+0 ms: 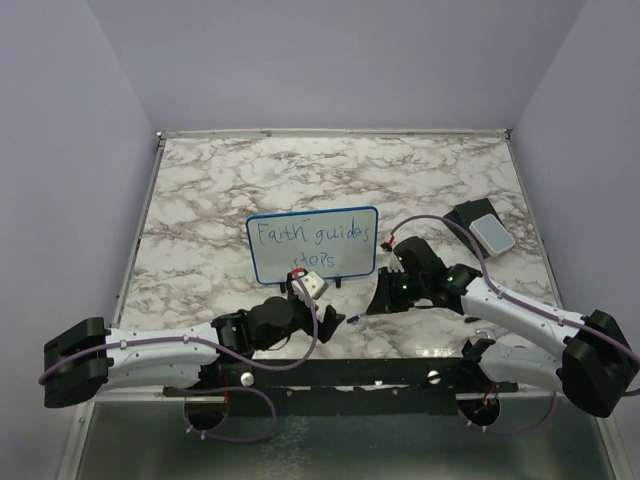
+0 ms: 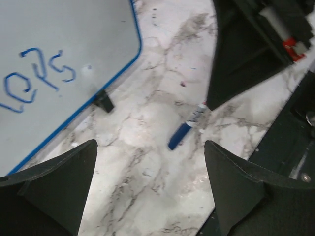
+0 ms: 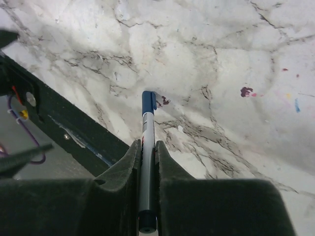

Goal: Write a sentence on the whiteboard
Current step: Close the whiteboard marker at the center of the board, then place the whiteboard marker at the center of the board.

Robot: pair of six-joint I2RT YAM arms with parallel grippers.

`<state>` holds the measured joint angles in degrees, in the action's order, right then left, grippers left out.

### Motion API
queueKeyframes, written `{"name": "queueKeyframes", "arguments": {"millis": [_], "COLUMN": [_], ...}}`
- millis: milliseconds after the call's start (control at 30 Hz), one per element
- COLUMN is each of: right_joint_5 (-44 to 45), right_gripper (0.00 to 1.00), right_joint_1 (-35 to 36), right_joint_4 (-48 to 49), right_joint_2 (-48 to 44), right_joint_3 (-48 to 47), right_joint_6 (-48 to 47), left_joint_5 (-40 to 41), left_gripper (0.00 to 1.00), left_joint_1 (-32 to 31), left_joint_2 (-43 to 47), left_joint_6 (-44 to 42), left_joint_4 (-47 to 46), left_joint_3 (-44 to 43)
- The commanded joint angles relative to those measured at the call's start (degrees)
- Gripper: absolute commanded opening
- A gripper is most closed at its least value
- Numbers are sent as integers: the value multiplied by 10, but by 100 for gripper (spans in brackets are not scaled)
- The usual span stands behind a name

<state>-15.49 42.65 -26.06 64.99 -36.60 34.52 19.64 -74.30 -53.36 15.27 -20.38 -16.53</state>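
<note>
The whiteboard [image 1: 312,243] stands upright at mid-table on black feet, blue-framed. The sentence [image 1: 305,240] reads "Faith guides" over "steps" in blue ink; its last letters [image 2: 37,78] show in the left wrist view, beside the whiteboard's [image 2: 74,34] lower corner. My left gripper [image 1: 312,297] hangs open just in front of that corner, its fingers [image 2: 54,187] wide apart over bare marble with nothing between them. My right gripper [image 3: 146,152] is shut on a grey marker [image 3: 146,142], whose blue end [image 2: 181,135] points down to the tabletop between the two grippers.
A dark block with a pale grey pad [image 1: 487,228] lies at the right, behind the right arm. A black rail [image 1: 350,375] runs along the near edge. Small ink specks [image 3: 246,91] dot the marble. Grey walls close in on three sides.
</note>
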Motion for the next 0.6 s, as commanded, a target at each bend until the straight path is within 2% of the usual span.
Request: {"name": "queueKeyframes", "arguments": {"millis": [0, 133, 200, 367, 567], "right_joint_5": [-62, -60, -55, -26, 16], "right_gripper": [5, 11, 18, 43, 60], "right_joint_1": [-14, -17, -17, -18, -18], "right_joint_4": [129, 184, 210, 230, 225], "right_joint_2": [-2, 18, 30, 39, 14], "right_joint_3": [44, 77, 92, 109, 110], "right_joint_6": [8, 7, 15, 22, 26], "left_joint_5": [-61, -96, -98, -89, -88], "left_gripper": [90, 94, 94, 94, 94], "left_joint_1": [85, 164, 187, 205, 211], "left_joint_2": [30, 37, 34, 30, 41], "left_joint_6": [57, 87, 102, 113, 115], "left_joint_4": [38, 28, 20, 30, 51], "left_joint_3": [3, 5, 8, -3, -17]}}
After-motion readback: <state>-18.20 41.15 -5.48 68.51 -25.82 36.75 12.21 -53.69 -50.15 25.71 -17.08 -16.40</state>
